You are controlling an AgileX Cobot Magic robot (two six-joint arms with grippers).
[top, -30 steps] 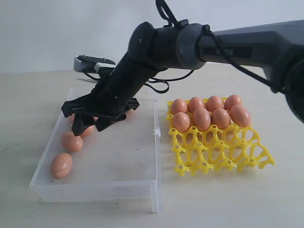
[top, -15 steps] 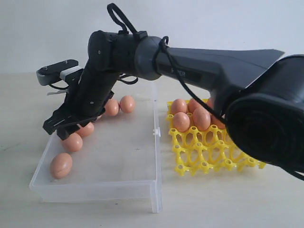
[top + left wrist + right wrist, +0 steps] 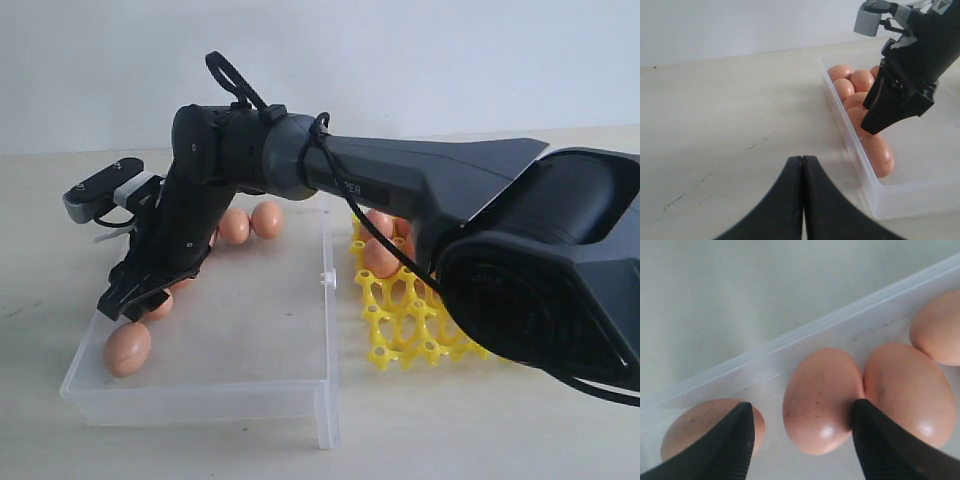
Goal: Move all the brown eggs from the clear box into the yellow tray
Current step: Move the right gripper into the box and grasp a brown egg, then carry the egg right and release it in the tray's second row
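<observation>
The clear box [image 3: 250, 340] lies left of the yellow tray [image 3: 400, 330], where some brown eggs [image 3: 380, 258] show behind my right arm. More brown eggs line the box's left wall, one alone at the front [image 3: 127, 348] and two at the back [image 3: 266, 218]. My right gripper [image 3: 135, 305] reaches across into the box and is down low at that row. It is open, its fingers either side of one egg [image 3: 821, 397], with the right finger at that egg's side. My left gripper [image 3: 802, 159] is shut and empty over bare table beside the box wall [image 3: 860, 170].
The right arm's dark links [image 3: 420, 190] span the scene and cover much of the tray. A neighbouring egg [image 3: 910, 390] touches the framed egg, and another egg [image 3: 690, 430] lies on its other side. The box's clasp [image 3: 325, 278] faces the tray.
My right gripper has swung left and down, from above the box's middle to the egg row at its left wall. The arm now hides more of the tray.
</observation>
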